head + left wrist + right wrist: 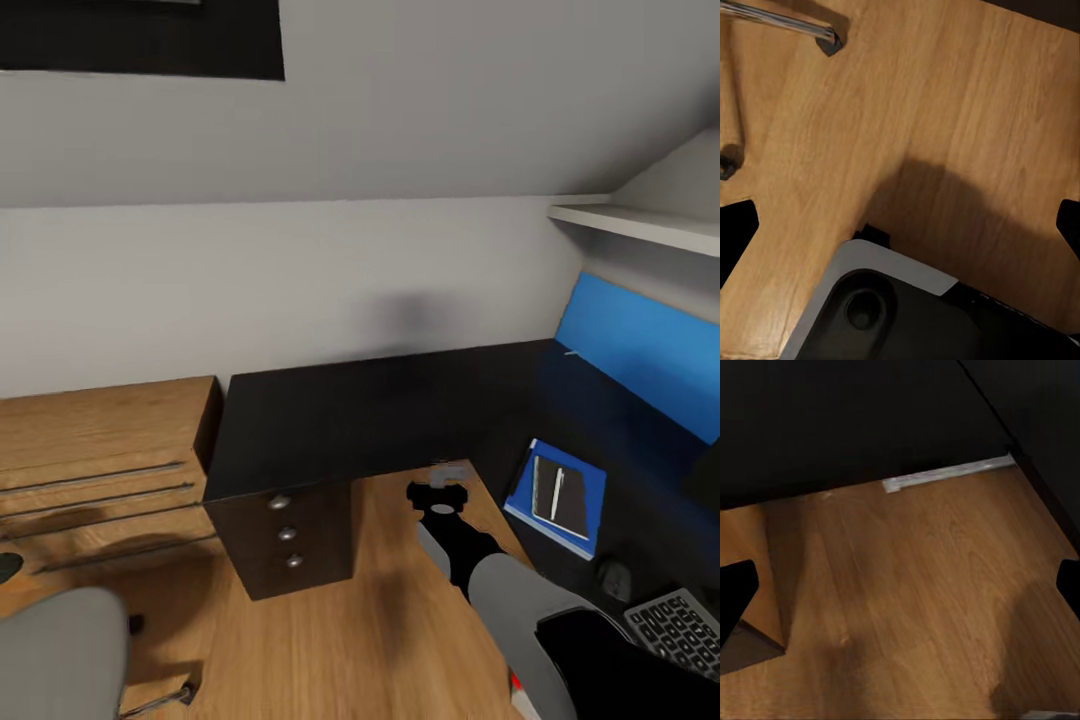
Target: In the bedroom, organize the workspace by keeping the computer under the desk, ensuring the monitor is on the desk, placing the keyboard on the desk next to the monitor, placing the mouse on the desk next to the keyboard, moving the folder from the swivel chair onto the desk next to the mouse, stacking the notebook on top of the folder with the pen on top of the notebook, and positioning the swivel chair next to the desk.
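Observation:
The black desk [380, 410] runs along the wall and turns down the right side, with its drawer unit [290, 535] below the left end. On the right wing lies the blue folder [525, 490], with the dark notebook [572, 500] and the pale pen [556, 492] on top. Nearer me are the black mouse [613, 578] and the keyboard [680, 625]. The swivel chair's grey seat [60, 650] shows at bottom left. My right gripper [440, 487] [900, 592] hangs open over the floor by the desk's inner corner. My left gripper [904, 232] is open above the floor. The computer is out of view, and only the monitor's dark edge shows at the right.
A light wooden chest of drawers [100, 460] stands left of the desk. A blue wall panel [640, 350] and a white shelf [640, 225] sit above the right wing. A chrome chair leg [780, 19] and my base [892, 307] are close to the left gripper.

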Robot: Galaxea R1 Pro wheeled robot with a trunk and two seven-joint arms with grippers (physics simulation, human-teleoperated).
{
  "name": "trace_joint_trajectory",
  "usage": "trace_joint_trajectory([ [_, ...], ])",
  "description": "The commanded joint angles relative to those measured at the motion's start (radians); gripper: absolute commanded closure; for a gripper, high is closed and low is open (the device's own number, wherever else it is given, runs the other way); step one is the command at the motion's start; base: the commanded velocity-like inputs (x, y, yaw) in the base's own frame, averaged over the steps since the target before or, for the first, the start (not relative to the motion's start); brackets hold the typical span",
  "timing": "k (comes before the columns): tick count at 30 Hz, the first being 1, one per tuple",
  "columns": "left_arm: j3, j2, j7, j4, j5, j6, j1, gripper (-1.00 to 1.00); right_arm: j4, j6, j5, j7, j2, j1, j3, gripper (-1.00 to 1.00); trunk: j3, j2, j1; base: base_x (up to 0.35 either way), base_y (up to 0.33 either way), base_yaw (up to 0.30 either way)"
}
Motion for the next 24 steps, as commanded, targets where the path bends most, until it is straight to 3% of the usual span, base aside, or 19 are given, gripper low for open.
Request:
trace_joint_trajectory([
  [1, 0.003, 0.000, -0.010, 0.001, 0.010, -0.001, -0.001, -1.00, 0.014, -0.012, -0.010, -0.006, 0.000, 0.000, 0.008, -1.00, -0.001, -0.001, 0.000, -0.318, -0.137, 0.278],
  [12, 0.003, 0.000, -0.009, 0.002, 0.010, -0.001, -0.001, -1.00, 0.226, -0.222, -0.007, -0.003, 0.000, 0.042, 0.008, -1.00, -0.001, -0.001, 0.000, -0.315, -0.154, 0.267],
  [15, 0.003, 0.000, -0.009, 0.002, 0.010, -0.001, -0.001, -1.00, 0.246, -0.268, 0.000, -0.003, 0.000, 0.087, 0.008, -1.00, -0.001, -0.001, 0.000, -0.313, -0.162, 0.180],
  [21, 0.003, 0.000, -0.010, 0.002, 0.010, -0.001, -0.001, -1.00, 0.262, -0.359, 0.061, -0.004, 0.000, 0.234, 0.009, -1.00, -0.001, -0.001, 0.000, -0.313, -0.161, 0.058],
  [24, 0.003, 0.000, -0.010, 0.002, 0.010, -0.001, -0.001, -1.00, 0.264, -0.394, 0.083, -0.004, -0.006, 0.279, 0.009, -1.00, -0.001, -0.001, 0.000, -0.313, -0.161, 0.016],
])
